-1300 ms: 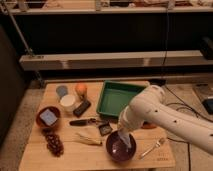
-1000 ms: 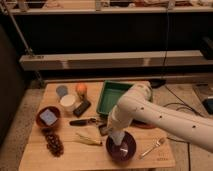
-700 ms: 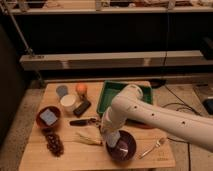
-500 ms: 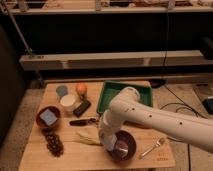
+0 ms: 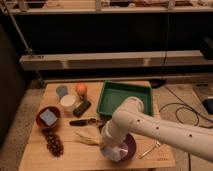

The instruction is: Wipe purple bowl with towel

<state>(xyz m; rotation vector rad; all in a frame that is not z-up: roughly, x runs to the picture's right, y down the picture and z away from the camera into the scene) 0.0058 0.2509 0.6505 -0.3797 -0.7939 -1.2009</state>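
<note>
The purple bowl (image 5: pixel 128 146) sits near the front edge of the wooden table (image 5: pixel 50 159), right of centre. My white arm (image 5: pixel 150 127) reaches in from the right and bends down over the bowl. My gripper (image 5: pixel 111 148) is at the bowl's left side, mostly hidden under the arm. A pale towel (image 5: pixel 115 153) lies inside the bowl at the gripper.
A green tray (image 5: pixel 125 96) stands at the back right. An orange (image 5: pixel 81 89), a white cup (image 5: pixel 68 102), a dark block (image 5: pixel 82 108), a red bowl with a grey object (image 5: pixel 48 117), grapes (image 5: pixel 53 143), a yellow corn husk (image 5: pixel 89 138) and a metal utensil (image 5: pixel 149 149) lie around.
My arm has swung leftward across the bowl, moving the gripper and towel from the bowl's right side to its left side.
</note>
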